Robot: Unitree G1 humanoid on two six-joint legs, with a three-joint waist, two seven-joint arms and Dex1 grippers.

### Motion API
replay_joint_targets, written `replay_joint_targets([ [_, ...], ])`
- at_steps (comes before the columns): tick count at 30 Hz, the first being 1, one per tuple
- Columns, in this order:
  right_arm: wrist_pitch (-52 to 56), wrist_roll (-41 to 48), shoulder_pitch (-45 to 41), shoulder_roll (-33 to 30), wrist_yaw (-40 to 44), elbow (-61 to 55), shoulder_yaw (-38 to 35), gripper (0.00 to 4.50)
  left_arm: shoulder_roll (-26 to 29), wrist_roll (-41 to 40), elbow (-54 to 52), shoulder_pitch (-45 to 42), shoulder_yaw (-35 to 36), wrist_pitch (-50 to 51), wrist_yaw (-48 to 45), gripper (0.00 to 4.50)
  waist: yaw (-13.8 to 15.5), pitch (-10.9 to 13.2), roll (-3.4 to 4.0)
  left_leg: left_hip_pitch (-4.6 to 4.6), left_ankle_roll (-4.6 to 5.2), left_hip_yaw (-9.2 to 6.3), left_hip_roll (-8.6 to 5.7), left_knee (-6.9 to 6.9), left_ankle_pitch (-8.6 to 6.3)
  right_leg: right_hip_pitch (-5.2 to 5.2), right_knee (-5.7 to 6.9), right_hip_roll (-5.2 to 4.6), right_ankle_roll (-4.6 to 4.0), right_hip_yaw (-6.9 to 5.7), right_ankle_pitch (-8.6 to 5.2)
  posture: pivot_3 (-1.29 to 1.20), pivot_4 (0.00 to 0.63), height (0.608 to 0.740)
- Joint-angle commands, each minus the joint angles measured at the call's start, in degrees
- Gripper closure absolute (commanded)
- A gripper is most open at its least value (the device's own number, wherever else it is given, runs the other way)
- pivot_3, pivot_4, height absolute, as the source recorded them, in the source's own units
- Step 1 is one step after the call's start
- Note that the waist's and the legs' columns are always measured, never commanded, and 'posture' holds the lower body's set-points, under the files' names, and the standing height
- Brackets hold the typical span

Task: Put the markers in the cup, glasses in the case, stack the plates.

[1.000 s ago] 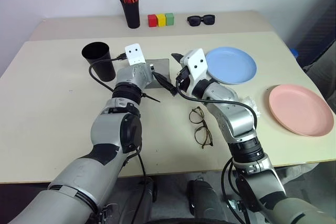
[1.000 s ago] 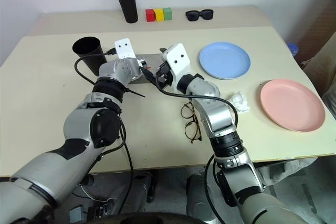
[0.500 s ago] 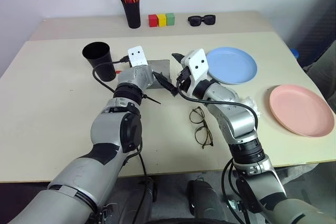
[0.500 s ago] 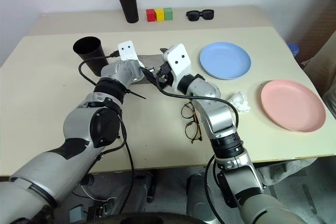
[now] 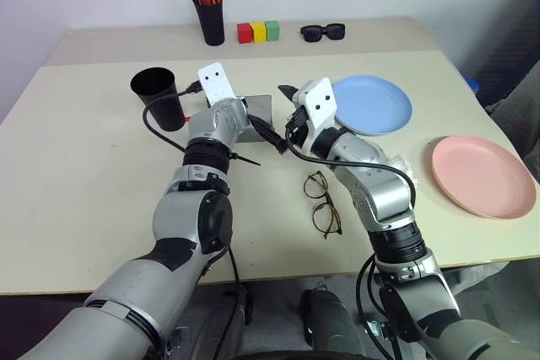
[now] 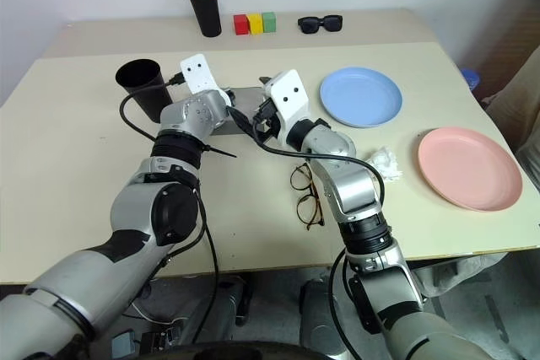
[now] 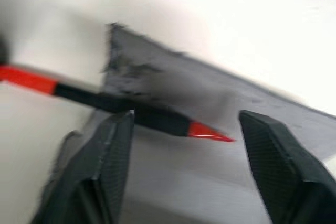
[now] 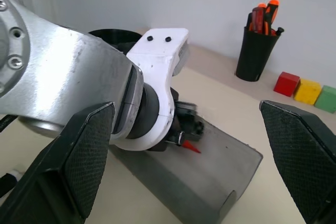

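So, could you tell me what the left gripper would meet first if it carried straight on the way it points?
Most likely the red marker lying across the grey case, between the open fingers of the left gripper; depth is unclear.

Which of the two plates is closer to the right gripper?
The light blue plate, lying just beyond the right gripper on the robot's right. The salmon pink plate sits farther off, near the table's right edge.
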Motion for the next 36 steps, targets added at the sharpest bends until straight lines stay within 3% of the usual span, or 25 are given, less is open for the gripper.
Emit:
replay_joint_targets([
  [1,-0.7,0.3,-0.9,0.8,0.8,-1.6,0.9,0.0,0.8,-2.4,4.4,-3.8,2.2,-1.2,0.7,1.21,0.0,0.0,0.0,0.0,0.0,0.0,0.0,0.0,0.0,0.0,0.0,0.0,0.0,0.0,0.0,0.0,0.15,0.74],
  [14,-0.6,0.1,-0.2,0.6,0.6,-2.3,0.8,0.0,2.4,-2.7,14.8,-6.6,3.3,-4.1,2.5,1.21,0.0,0.0,0.0,0.01,0.0,0.0,-0.01,0.02,0.0,0.02,0.0,-0.01,0.02,0.0,0.01,0.0,0.15,0.74],
  [17,-0.5,0.1,-0.1,0.6,0.6,-2.3,0.8,0.0,2.3,-3.8,15.3,-7.0,4.4,-3.1,3.4,1.96,0.0,0.0,0.0,0.01,0.0,0.01,-0.01,0.02,0.0,0.02,0.0,-0.01,0.02,0.0,0.01,0.0,0.15,0.74],
  [21,-0.5,0.1,-0.1,0.6,0.6,-2.3,0.8,0.0,2.3,-4.9,15.3,-7.7,5.2,-2.3,4.8,3.87,0.1,0.0,-0.01,0.02,0.0,0.0,-0.01,0.04,0.0,0.06,0.0,-0.01,0.03,0.0,0.01,0.0,0.15,0.74],
  [23,-0.5,0.2,-0.2,0.6,0.7,-2.2,0.8,0.0,2.3,-5.2,15.2,-8.2,5.3,-1.7,4.5,4.47,0.0,0.0,-0.01,0.09,0.0,0.0,-0.01,0.04,0.0,0.12,0.01,-0.01,0.03,0.0,0.01,0.0,0.15,0.74],
  [31,-0.6,0.2,-0.3,0.6,0.9,-2.0,0.8,0.0,1.8,-4.4,13.4,-9.4,3.7,-0.9,3.6,4.47,0.1,0.0,-0.01,0.09,0.0,0.01,-0.02,0.04,0.0,0.11,0.02,-0.01,0.03,0.0,0.01,0.0,0.15,0.74],
  [36,-0.6,0.1,-0.3,0.6,0.8,-2.1,0.8,0.0,0.9,2.0,8.3,-8.6,-3.9,-4.2,1.0,4.47,0.1,0.0,-0.03,0.07,-0.01,0.01,-0.02,0.05,0.01,0.1,0.02,-0.01,0.03,0.0,0.01,0.0,0.15,0.74],
])
